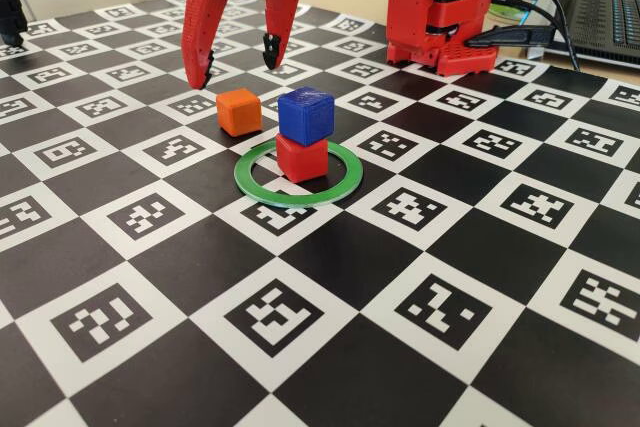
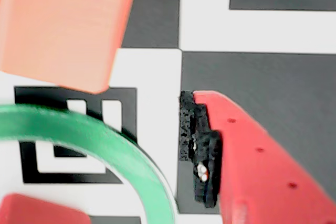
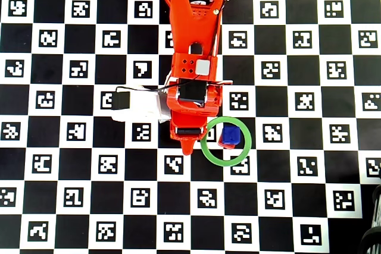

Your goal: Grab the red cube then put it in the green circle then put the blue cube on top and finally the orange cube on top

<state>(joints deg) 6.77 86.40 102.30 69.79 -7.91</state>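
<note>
Hand: I see my red hand [image 1: 238, 65] hanging above the counter [image 1: 330, 347] in the fixed view, its two fingers spread wide with nothing between them; the tips sit just behind the orange cube.
Fingertip: in the wrist view one red finger with a black pad [image 2: 202, 150] hovers over a dark square, just right of the ring's edge.
Red cube: the red cube [image 1: 302, 158] sits on the counter inside the green circle, toward its rear part as the fixed view shows it.
Blue cube: the blue cube [image 1: 305, 114] rests on top of the red one, turned slightly and overhanging a little; from overhead [image 3: 232, 135] it covers most of the red cube.
Green circle: the green circle [image 1: 262, 185] lies flat on the checkered marker board; overhead [image 3: 209, 150] my arm hides its upper-left arc.
Orange cube: the orange cube [image 1: 239, 112] stands on the counter outside the ring, just beside its rear-left edge in the fixed view, apart from the stack; in the wrist view it fills the upper-left corner [image 2: 60, 27], blurred.
Arm base: the red base [image 1: 440, 12] stands at the back right of the fixed view.
</note>
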